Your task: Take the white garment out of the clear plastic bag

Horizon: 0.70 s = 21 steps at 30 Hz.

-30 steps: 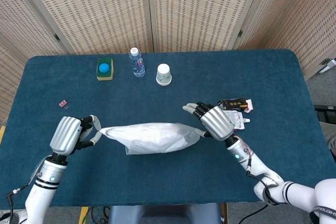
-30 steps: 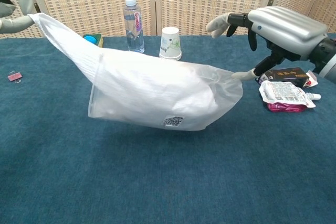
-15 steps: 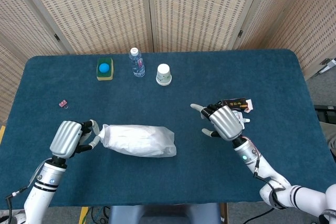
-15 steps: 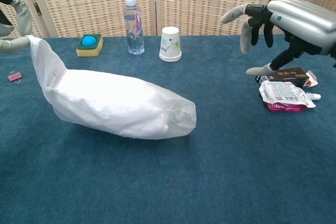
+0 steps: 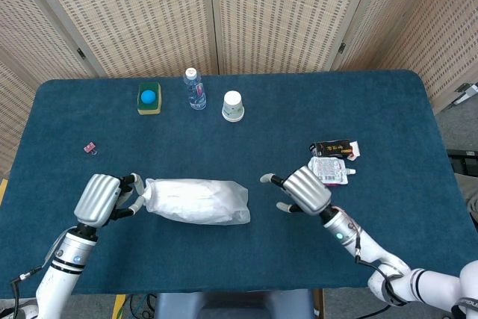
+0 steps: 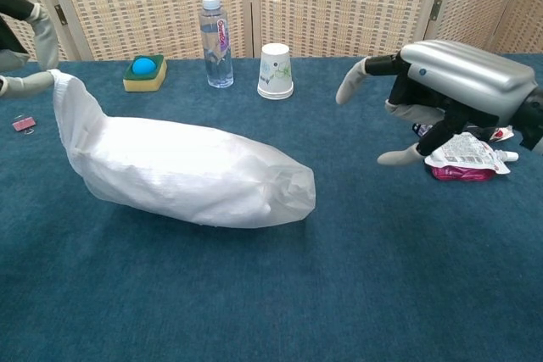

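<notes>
The clear plastic bag (image 5: 196,200) (image 6: 182,174) lies on the blue table with the white garment inside it, long side running left to right. My left hand (image 5: 101,198) (image 6: 17,48) pinches the bag's left end, which is lifted a little off the cloth. My right hand (image 5: 301,190) (image 6: 445,89) hovers to the right of the bag's crumpled right end, fingers spread and holding nothing, a short gap away from the plastic.
A water bottle (image 5: 194,89), a white paper cup (image 5: 233,106) and a green sponge with a blue ball (image 5: 149,98) stand at the back. Snack packets (image 5: 332,160) lie right of my right hand. A small pink clip (image 5: 89,148) sits at the left.
My right hand let go of the bag's right end, and the bag dropped onto the table. That hand then drew back right and came in again, lower. The left hand keeps its pinch.
</notes>
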Available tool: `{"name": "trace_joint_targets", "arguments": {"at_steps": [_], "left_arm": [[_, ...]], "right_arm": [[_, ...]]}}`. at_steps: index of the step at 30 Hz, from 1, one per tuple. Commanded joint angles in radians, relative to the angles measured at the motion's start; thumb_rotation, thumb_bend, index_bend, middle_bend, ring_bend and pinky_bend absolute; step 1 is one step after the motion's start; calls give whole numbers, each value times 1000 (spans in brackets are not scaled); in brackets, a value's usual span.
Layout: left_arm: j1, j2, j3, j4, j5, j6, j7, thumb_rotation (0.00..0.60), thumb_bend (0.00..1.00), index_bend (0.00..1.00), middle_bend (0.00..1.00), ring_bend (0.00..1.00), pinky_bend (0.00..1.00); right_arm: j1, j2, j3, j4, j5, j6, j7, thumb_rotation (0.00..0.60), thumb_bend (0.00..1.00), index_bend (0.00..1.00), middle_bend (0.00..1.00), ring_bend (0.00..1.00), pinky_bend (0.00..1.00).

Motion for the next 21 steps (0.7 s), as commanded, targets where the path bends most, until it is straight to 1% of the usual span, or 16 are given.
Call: {"name": "trace_joint_targets", "arguments": {"at_steps": [1,10,21], "left_arm": [[0,-1,-1,0,-2,-1,0,600,504,806,1000,898,956],[5,-4,5,3,2,-1,-1,600,504,806,1000,898,955],[11,-9,9,13,9,0,-10,600,505,806,1000,898,955]], "right_arm": [[7,-15,-11,-6,-24,4,6,600,0,365,1000,1000,1000],[30,-64,-27,4,-50,-37,-8,600,0,368,1000,1000,1000],[58,-159,-17,87,-58,-54,3,600,0,370,1000,1000,1000]]}}
